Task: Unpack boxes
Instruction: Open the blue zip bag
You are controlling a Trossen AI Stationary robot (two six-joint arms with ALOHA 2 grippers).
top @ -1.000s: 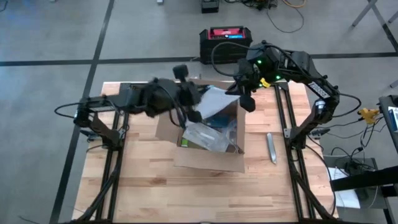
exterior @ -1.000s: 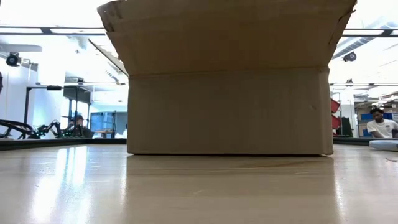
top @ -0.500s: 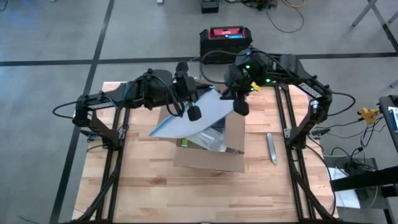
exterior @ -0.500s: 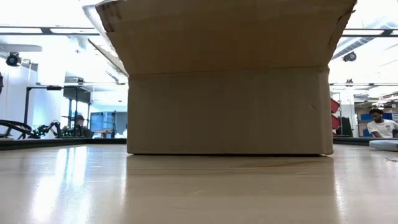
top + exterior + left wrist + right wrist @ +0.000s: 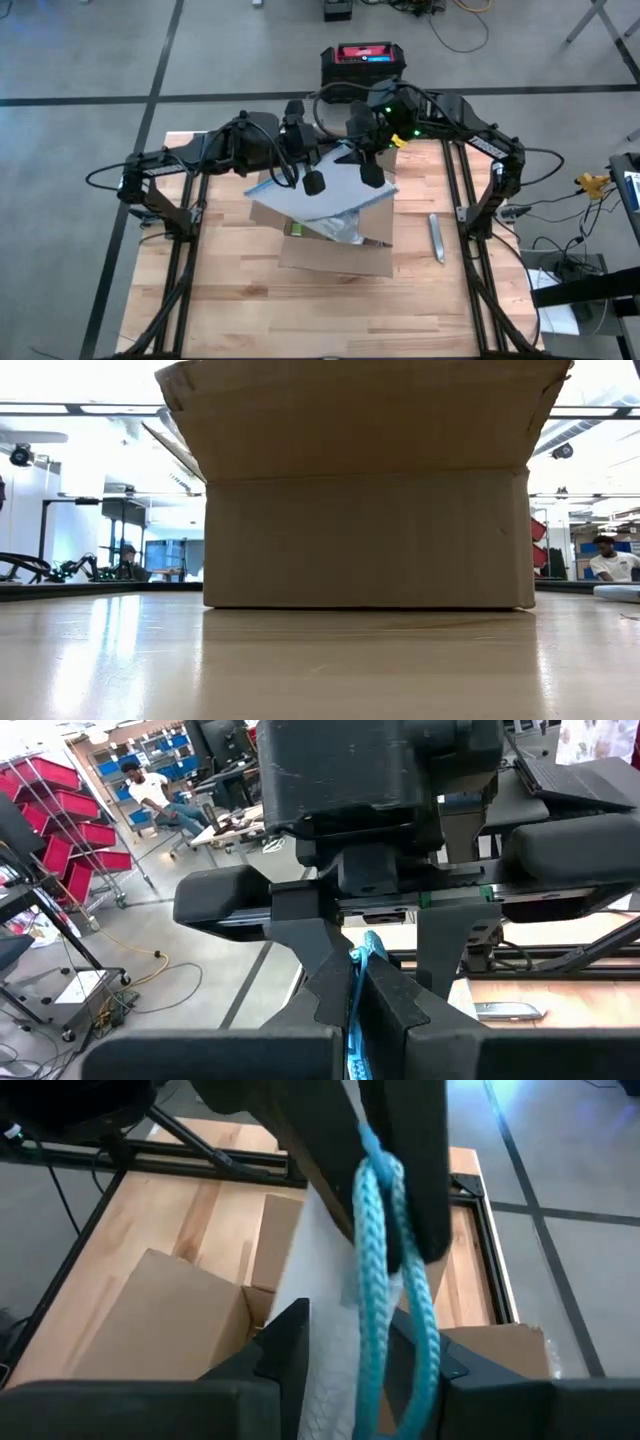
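Above the box [image 5: 335,255], the left gripper [image 5: 355,982] clamps the bag's [image 5: 325,190] blue cord [image 5: 385,1270]; the right gripper [image 5: 350,1342] stands slightly apart around it.

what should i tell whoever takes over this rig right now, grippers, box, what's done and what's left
Left gripper: jaws shut on the blue cord of the clear bag, held above the box.
Right gripper: over the same bag; jaws parted, cord running between them, grip unclear.
Box: mid-table, flaps open, more packets inside.
Done: bag lifted out of the box.
Left: set the bag down on the table, then empty the rest.
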